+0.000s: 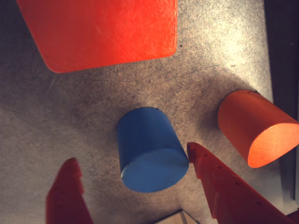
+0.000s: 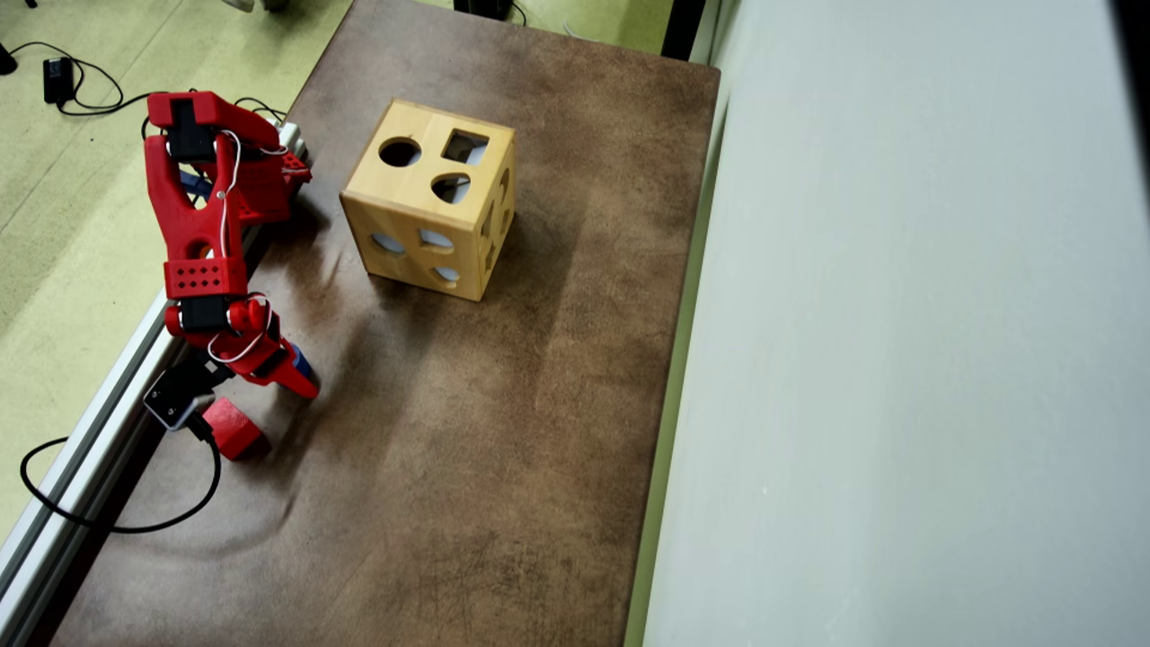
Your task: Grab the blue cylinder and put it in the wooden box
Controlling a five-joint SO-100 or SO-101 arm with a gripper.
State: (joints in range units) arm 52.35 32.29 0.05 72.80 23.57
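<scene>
In the wrist view the blue cylinder (image 1: 149, 149) stands upright on the brown mat, flat round top towards the camera. My red gripper (image 1: 131, 154) is open around it. The right finger (image 1: 219, 182) is very close to the cylinder's rim, and the left finger (image 1: 67, 196) stands well clear. In the overhead view the gripper (image 2: 292, 373) points down near the table's left edge, and only a sliver of the blue cylinder (image 2: 302, 362) shows beside it. The wooden box (image 2: 431, 198), with shaped holes in its faces, sits further up the table, apart from the arm.
A red cube (image 1: 107, 32) lies just beyond the cylinder; it is also in the overhead view (image 2: 232, 428). An orange rounded block (image 1: 257, 128) lies on its side to the right, by the table edge. A metal rail (image 2: 90, 431) and a black cable (image 2: 117, 526) run along the table's left side.
</scene>
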